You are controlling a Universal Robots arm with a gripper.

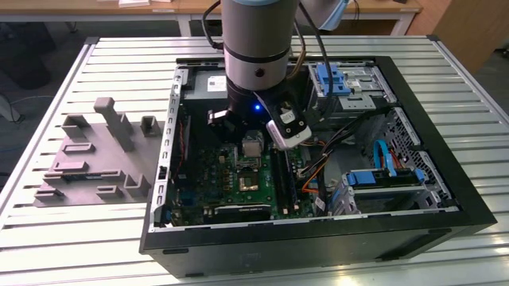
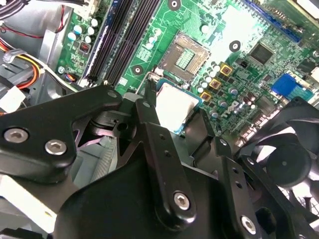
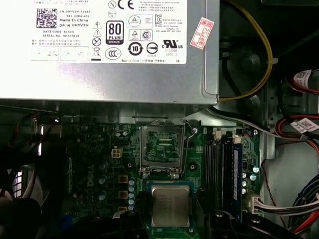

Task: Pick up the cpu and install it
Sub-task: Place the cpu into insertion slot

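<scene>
My pincer [image 2: 175, 111] is closed on the cpu [image 2: 172, 103], holding it by two sides just beside the open socket [image 2: 185, 59] on the motherboard [image 2: 234, 27], inside the computer case [image 1: 449, 199] on the table [image 1: 80, 238].

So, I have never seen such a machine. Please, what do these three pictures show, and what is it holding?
This is one robot arm working over an open computer case that lies on a slatted metal table. The exterior view comes from a camera off the arm and shows the whole scene. Both wrist views come from cameras riding on the arm; they look past its gripper at the green motherboard. The gripper is closed on the cpu, a small square chip with a silver top. The chip hangs above the board, near the open socket, which has no chip in it. The grey labelled box in the first wrist view is the power supply. Beside the case, at the exterior view's left, a grey moulded tray lies on the table.
</scene>
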